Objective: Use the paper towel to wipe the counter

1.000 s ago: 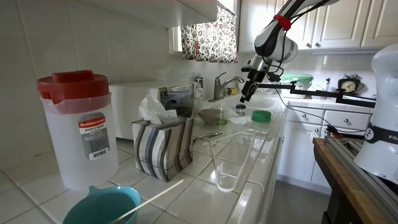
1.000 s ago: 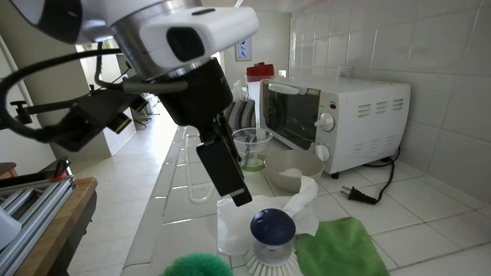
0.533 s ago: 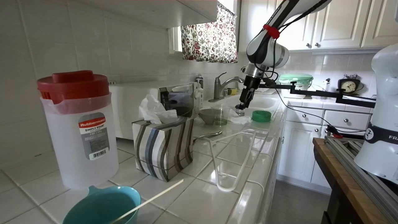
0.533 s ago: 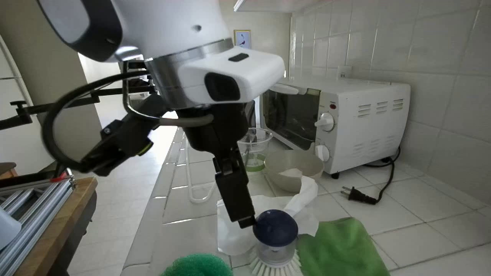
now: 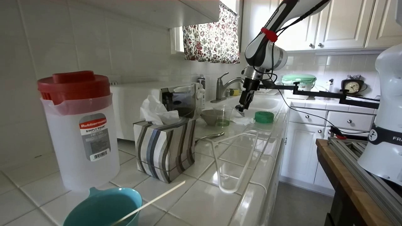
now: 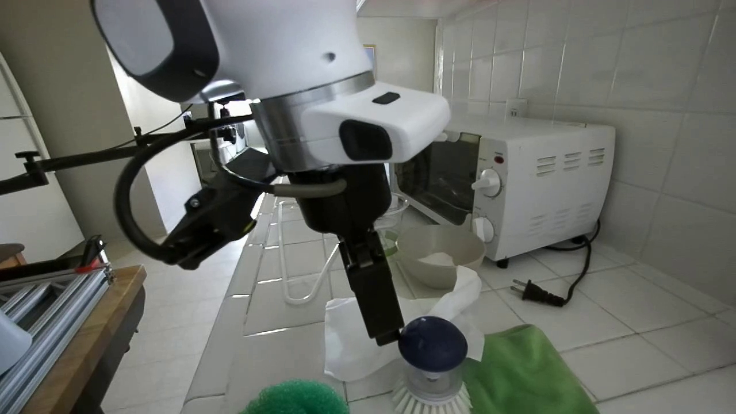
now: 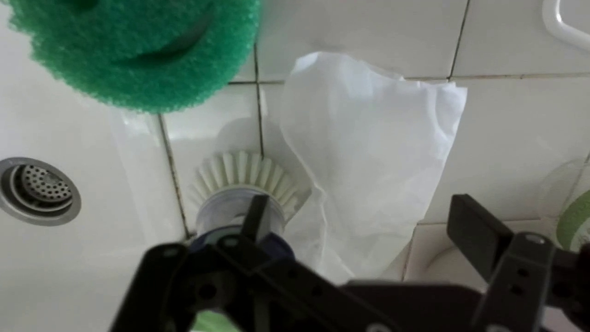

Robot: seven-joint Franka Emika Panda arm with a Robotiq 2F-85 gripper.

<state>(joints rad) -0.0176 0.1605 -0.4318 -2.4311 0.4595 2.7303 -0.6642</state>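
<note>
Over the counter, we see gripper spread wide, empty; step likely paper towel pickup. Next: clear the scrub brush, lower, pinch.

opposite exterior views along the counter, wrist view downward

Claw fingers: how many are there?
2. In the wrist view, one finger partly covers the brush; the other finger is right of the paper towel. None seems hidden.
</note>
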